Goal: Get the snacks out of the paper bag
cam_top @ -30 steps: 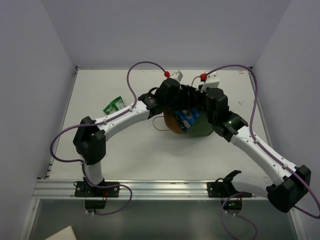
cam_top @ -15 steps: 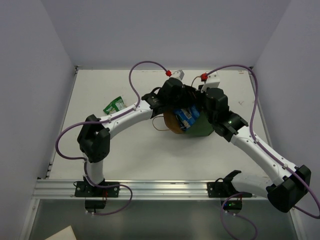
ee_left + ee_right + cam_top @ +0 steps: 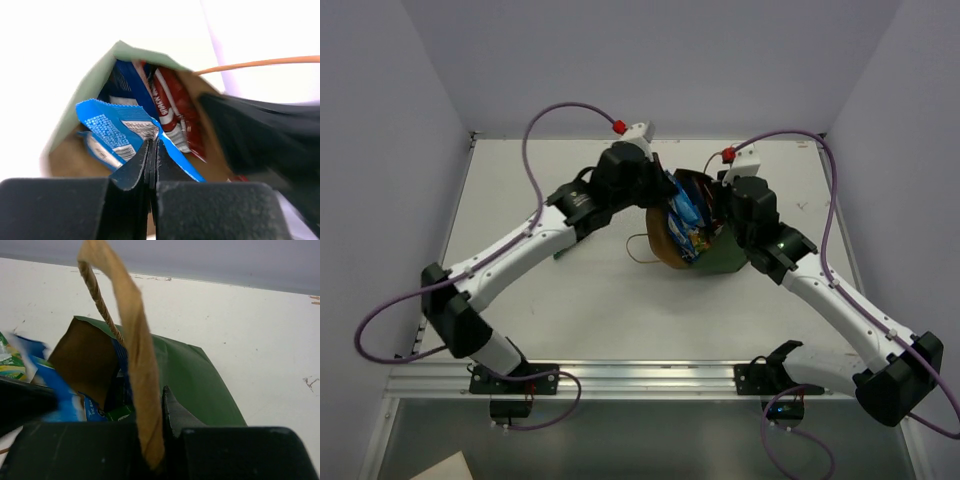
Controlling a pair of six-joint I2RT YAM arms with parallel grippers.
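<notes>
The dark green paper bag (image 3: 718, 258) stands upright mid-table, its brown mouth facing up. My left gripper (image 3: 665, 192) is shut on the edge of a blue-white snack packet (image 3: 686, 218) that sticks up out of the mouth. In the left wrist view the left gripper (image 3: 152, 143) pinches that blue packet (image 3: 114, 127), with a red packet (image 3: 172, 107) and other blue ones deeper inside. My right gripper (image 3: 157, 396) is shut on a brown paper strip of the bag (image 3: 192, 375) at its twisted handle (image 3: 100, 302).
A second tan loop handle (image 3: 638, 248) sticks out left of the bag's mouth. A sliver of a green packet (image 3: 558, 252) shows under the left forearm. White walls close in the table at the back and both sides.
My left gripper has shut on the blue packet and drawn it up and left, partly out of the bag's mouth, while the left elbow swung down and left. The right arm has not moved.
</notes>
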